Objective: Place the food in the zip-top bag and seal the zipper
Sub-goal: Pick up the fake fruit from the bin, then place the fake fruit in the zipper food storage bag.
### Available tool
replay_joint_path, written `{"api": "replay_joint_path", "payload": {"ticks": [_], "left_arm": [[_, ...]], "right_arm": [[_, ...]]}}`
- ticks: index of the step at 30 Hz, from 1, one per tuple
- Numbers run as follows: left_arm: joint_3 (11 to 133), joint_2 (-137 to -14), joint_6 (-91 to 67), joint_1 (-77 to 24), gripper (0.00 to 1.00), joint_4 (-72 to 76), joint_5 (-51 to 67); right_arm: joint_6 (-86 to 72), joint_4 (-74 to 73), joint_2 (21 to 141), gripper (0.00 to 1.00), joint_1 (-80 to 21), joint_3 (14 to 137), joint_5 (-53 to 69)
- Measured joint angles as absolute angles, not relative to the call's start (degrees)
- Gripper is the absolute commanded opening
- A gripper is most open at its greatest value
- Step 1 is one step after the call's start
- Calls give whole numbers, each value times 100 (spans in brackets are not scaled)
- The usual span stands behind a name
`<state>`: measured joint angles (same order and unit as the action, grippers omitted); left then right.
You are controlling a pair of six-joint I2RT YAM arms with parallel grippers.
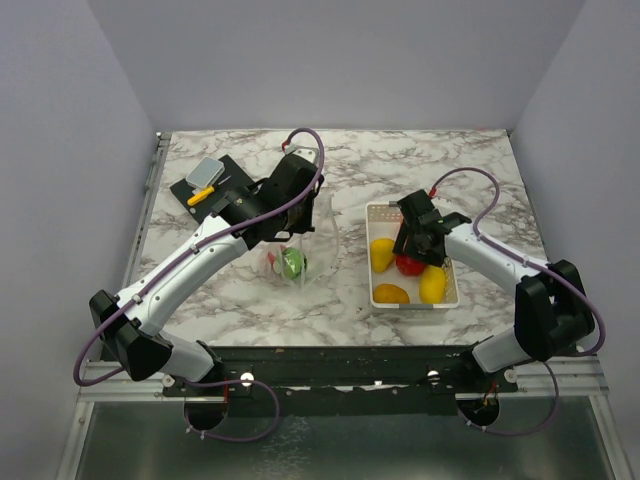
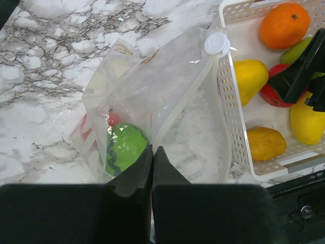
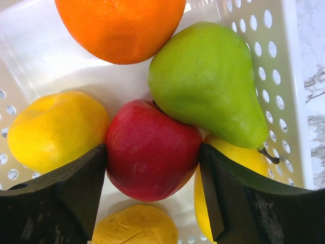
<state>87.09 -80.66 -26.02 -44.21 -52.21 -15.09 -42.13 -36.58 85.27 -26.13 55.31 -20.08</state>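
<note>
Between the fingers of my right gripper [image 3: 153,152], a red apple [image 3: 152,134] in the tray [image 3: 297,76] — beside the tray, my left gripper [image 2: 152,152] pinches the bag [image 2: 167,76].

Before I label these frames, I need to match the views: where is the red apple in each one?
Top external: red apple right of centre, mid-tray, partly hidden.
Left wrist: right edge, partly hidden by something black.
Right wrist: centre, between the dark fingers.
Shared landmark: the perforated white tray holding it.
</note>
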Motion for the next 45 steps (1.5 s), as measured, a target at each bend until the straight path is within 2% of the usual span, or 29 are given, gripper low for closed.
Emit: {"api": "replay_joint_path", "payload": {"ticks": [2,9,17,21,29,45], "left_arm": [[8709,-8066,-2585,-4421,0,-5207,-1509],[8691,-8066,-2565,-4407,0,-5186,-1509],[8676,-8066,-2565,-4394,0,-5181,-1507],[8676,-8068,-2565,-4394,0,-5179,-1509],[8674,-8066,-2565,-4388,0,-5170,-1507],[8672,-8066,-2567,-4383,0,-5166,-1507]], "right_arm": [[-4209,-3634,8527,60,-2613,5509,-2010],[-4200,-3588,8440,22,-2613,5452,-2008],[-4139,-3745,7975,5,-2613,5439,-2014],[-4058,-3844,7655,1,-2613,5516,-2008],[-3715,-3736,6768,1,-2611,5756,-1352],[-3361,-3083,6093,1,-2681,6361,504]]}}
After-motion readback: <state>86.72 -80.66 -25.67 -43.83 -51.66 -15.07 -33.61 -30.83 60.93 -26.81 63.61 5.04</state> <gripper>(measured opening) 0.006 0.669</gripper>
